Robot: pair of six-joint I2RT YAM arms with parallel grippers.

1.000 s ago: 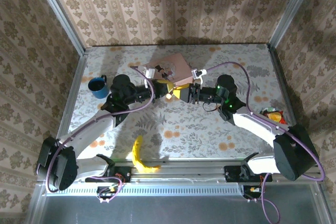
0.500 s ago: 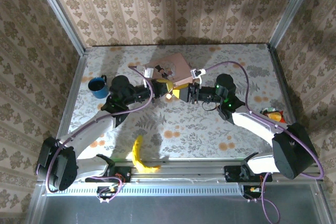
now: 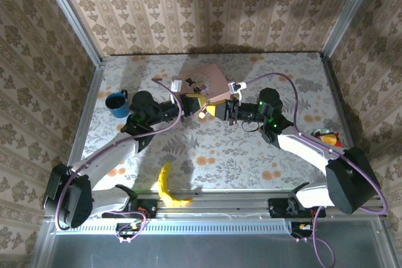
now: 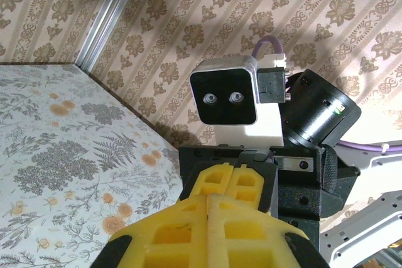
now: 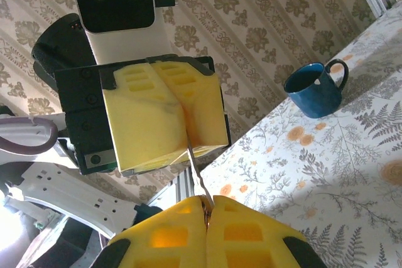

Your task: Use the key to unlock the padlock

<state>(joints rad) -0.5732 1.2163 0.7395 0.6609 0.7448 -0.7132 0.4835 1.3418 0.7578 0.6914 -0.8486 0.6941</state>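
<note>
Tabletop (image 3: 251,155) with a floral print, seen from above, carries two arms that reach in from the near edge and meet nose to nose at its middle: the left arm (image 3: 113,152) and the right arm (image 3: 301,149). Behind the meeting point lies a pink rectangular box (image 3: 210,80). A yellow banana (image 3: 166,186) lies near the front rail, and a dark blue mug (image 3: 117,103) stands towards the left edge. The left gripper (image 3: 200,106) and the right gripper (image 3: 217,112) almost touch, both raised off the table. From overhead, whatever sits between them is too small to read. The right wrist camera settles it: a thin silvery metal strip (image 5: 195,171) runs from the seam of the left gripper's pressed-together yellow fingers down into the right gripper's own fingertips, which are closed tight on it. The left wrist camera looks along its own closed fingers at the right gripper end-on, and the strip is hidden there. The padlock cannot be made out. It is not inside the left fingers, which pinch only the strip, probably the key. The step in hand looks like gripping the key. Next should come the opening of the left gripper, with the right gripper holding the key.
</note>
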